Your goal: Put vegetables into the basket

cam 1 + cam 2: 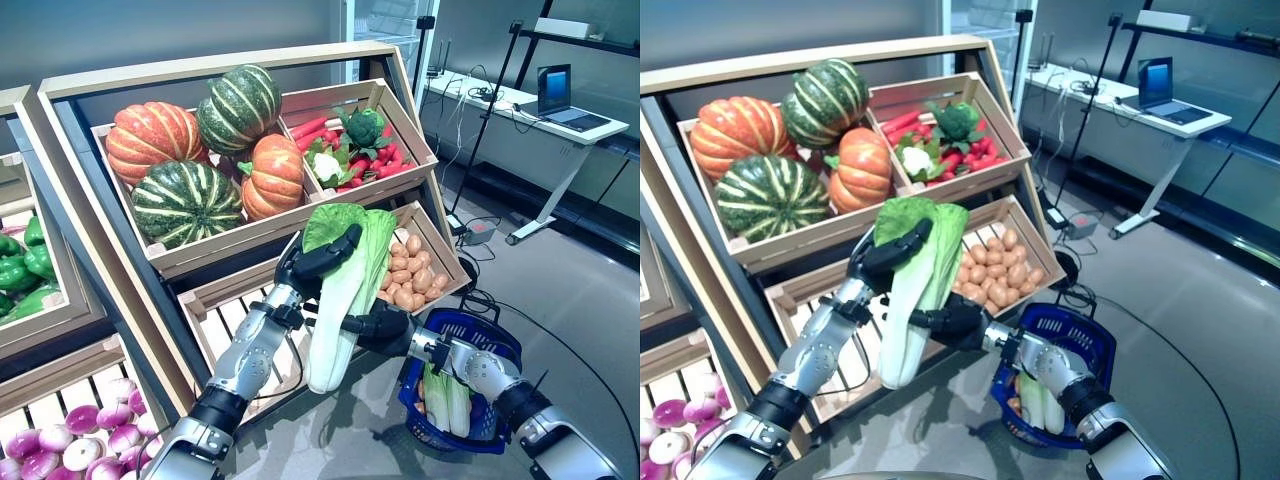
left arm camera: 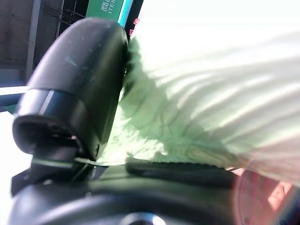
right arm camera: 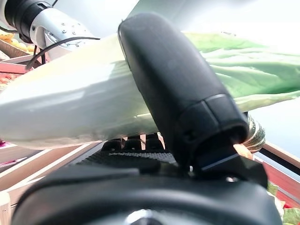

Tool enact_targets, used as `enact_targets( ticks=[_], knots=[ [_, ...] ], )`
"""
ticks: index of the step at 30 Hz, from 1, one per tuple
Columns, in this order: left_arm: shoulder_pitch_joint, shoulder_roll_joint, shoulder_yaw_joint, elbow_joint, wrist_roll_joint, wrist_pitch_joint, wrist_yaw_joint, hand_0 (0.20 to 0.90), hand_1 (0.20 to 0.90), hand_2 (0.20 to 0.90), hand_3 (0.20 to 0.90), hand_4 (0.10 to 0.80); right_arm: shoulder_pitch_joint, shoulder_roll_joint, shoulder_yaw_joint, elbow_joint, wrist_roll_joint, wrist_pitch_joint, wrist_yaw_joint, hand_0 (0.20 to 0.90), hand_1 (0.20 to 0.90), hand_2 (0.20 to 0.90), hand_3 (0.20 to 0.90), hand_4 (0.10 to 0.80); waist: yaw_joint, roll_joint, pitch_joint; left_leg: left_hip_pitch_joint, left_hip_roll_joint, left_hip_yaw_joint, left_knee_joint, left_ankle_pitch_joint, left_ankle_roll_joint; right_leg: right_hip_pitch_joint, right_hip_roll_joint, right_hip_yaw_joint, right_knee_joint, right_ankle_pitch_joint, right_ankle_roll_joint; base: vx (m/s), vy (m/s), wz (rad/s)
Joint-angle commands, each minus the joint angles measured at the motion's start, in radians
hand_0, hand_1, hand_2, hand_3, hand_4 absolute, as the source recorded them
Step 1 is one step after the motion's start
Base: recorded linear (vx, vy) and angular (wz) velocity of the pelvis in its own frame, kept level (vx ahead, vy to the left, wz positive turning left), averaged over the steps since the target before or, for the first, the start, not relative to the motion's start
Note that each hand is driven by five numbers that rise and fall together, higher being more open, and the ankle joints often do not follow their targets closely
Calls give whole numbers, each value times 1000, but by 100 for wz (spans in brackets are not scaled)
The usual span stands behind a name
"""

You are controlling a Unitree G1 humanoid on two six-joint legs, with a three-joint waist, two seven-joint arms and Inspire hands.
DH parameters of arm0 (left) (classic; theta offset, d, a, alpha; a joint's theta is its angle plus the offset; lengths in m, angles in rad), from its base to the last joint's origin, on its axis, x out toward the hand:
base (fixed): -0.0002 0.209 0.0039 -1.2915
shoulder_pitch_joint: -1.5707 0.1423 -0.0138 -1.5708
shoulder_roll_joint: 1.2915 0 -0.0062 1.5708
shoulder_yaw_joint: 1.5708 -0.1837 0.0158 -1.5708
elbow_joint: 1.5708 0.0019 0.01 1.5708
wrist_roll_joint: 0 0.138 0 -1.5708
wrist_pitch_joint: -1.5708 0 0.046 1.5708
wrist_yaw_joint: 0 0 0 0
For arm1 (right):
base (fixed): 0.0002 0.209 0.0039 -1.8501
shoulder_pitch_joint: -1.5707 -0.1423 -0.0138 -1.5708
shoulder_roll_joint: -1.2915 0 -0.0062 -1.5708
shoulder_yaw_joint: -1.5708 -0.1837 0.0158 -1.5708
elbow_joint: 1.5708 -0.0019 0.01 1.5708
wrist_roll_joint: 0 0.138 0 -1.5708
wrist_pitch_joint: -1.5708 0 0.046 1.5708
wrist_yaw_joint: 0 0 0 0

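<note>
A long napa cabbage (image 1: 340,300) with a white stem and green leaves hangs upright in front of the lower crate. My left hand (image 1: 322,258) is curled round its leafy upper part, thumb (image 2: 75,98) pressed on the leaves. My right hand (image 1: 382,326) is open round its middle from the right, thumb (image 3: 178,103) across the pale stem (image 3: 70,108). The blue basket (image 1: 496,338) stands below my right forearm, to the right of and below the cabbage. Another cabbage (image 1: 446,396) lies inside it.
A slanted wooden shelf holds pumpkins (image 1: 190,150), a crate of mixed vegetables (image 1: 358,148) and a crate of potatoes (image 1: 410,272). Green peppers (image 1: 22,270) and purple turnips (image 1: 70,432) are at the left. A desk with a laptop (image 1: 556,92) stands far right.
</note>
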Motion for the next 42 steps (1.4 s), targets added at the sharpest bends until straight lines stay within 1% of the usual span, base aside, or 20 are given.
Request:
enact_targets(
  ticks=[1,6,7,8,9,18,21,23,25,27,28,31,33,35,36,38,39,40,41,42],
  knots=[
    [-51,-7,-92,15,15,0,-30,300,300,300,300,400,-229,173,-189,-121,226,-79,162,300,300,300,300,400,2,-47,-11,-12,-33,-1,7,-49,19,57,-29,25,6,-55,-9,0,0,0],
    [-50,-7,-83,21,19,9,-17,300,300,300,300,400,-229,166,-192,-104,216,-75,118,300,300,300,300,400,-1,-48,-11,-10,-33,0,7,-48,18,56,-29,27,6,-54,-9,0,0,0],
    [-49,-7,-82,23,19,9,-13,434,434,434,434,489,-228,164,-193,-98,213,-75,116,300,300,300,300,400,-1,-48,-11,-11,-32,0,7,-48,18,56,-29,27,6,-54,-8,0,0,0],
    [-47,-4,-78,25,18,17,-21,620,620,620,620,613,-224,156,-196,-90,214,-74,97,300,300,300,300,400,-2,-48,-13,-11,-32,1,7,-48,18,54,-29,26,6,-54,-8,0,0,0],
    [-44,-3,-76,25,21,18,-24,900,900,900,900,800,-222,151,-198,-82,213,-71,87,300,300,300,300,400,-2,-48,-14,-12,-31,3,7,-48,17,53,-29,26,6,-53,-7,0,0,0],
    [-31,17,-45,36,54,40,-11,900,900,900,900,800,-191,100,-219,-27,155,-57,21,300,300,300,300,400,-8,-48,-11,-14,-28,11,7,-45,15,46,-29,29,6,-49,-5,-4,1,-2],
    [-24,26,-32,41,60,45,-12,900,900,900,900,800,-175,72,-229,4,117,-45,2,300,300,300,300,400,-11,-48,-11,-14,-26,16,7,-44,14,44,-30,30,6,-47,-3,-5,1,-2],
    [-16,39,-17,49,66,47,-19,900,900,900,900,800,-156,38,-243,40,63,-30,-5,300,300,300,300,400,-12,-49,-8,-14,-25,18,7,-43,13,42,-30,31,6,-45,-2,0,0,0],
    [-8,44,-8,50,69,48,-21,900,900,900,900,800,-144,22,-248,55,45,-26,-7,300,300,300,300,400,-13,-48,-7,-14,-24,20,7,-42,13,42,-30,31,6,-45,-1,0,0,0],
    [9,62,16,56,74,48,-29,900,900,900,900,800,-112,-16,-265,97,-3,-24,-19,300,300,300,300,400,-15,-49,-5,-13,-21,25,7,-42,12,40,-30,32,6,-43,0,0,0,0],
    [10,63,17,56,74,48,-30,900,900,900,900,800,-110,-18,-266,100,-7,-24,-19,300,300,300,300,400,-15,-49,-5,-13,-21,25,7,-42,12,40,-30,32,6,-43,0,0,0,0],
    [35,92,51,65,80,43,-39,900,900,900,900,800,-65,-82,-302,155,-76,-43,-54,300,300,300,300,400,-19,-52,0,-12,-17,33,7,-41,10,37,-30,32,6,-38,3,-5,-2,-1],
    [40,100,61,70,81,36,-39,900,900,900,900,800,-55,-102,-315,173,-95,-55,-72,300,300,300,300,400,-21,-53,1,-12,-15,36,7,-41,9,35,-30,33,6,-36,4,-20,-9,-9],
    [43,121,89,79,85,23,-23,900,900,900,900,800,-38,-157,-354,231,-132,-82,-109,300,300,300,300,400,-26,-56,6,-14,-13,41,7,-39,8,30,-31,35,6,-33,6,-35,-16,-7],
    [42,122,89,79,86,22,-21,900,900,900,900,800,-37,-159,-356,234,-133,-86,-113,300,300,300,300,400,-26,-56,7,-14,-12,42,7,-39,8,30,-31,35,6,-33,6,-32,-11,-5],
    [39,144,115,102,77,2,-8,900,900,900,900,800,-36,-207,-400,296,-165,-110,-162,300,300,300,300,400,-32,-59,12,-13,-10,47,7,-39,7,28,-30,38,6,-32,7,-34,-12,-6],
    [39,144,115,103,76,0,-7,900,900,900,900,800,-36,-209,-402,299,-169,-111,-165,300,300,300,300,400,-32,-59,13,-12,-10,48,7,-39,7,28,-30,39,6,-32,7,-28,-13,-5],
    [34,149,131,114,78,-6,5,900,900,900,900,800,-38,-235,-430,346,-202,-135,-197,300,300,300,300,400,-35,-60,15,-11,-9,51,7,-39,6,28,-29,41,6,-32,6,-17,-10,-4],
    [32,150,135,117,80,-8,8,900,900,900,900,800,-40,-240,-435,357,-208,-144,-210,300,300,300,300,400,-35,-60,16,-11,-8,53,7,-40,6,29,-29,41,6,-32,7,-23,-16,-6],
    [30,154,145,122,89,-8,20,900,900,900,900,800,-42,-259,-458,391,-225,-163,-253,300,300,300,300,400,-38,-61,17,-9,-8,55,7,-41,7,30,-28,44,6,-33,6,-13,-11,-6]
  ],
)
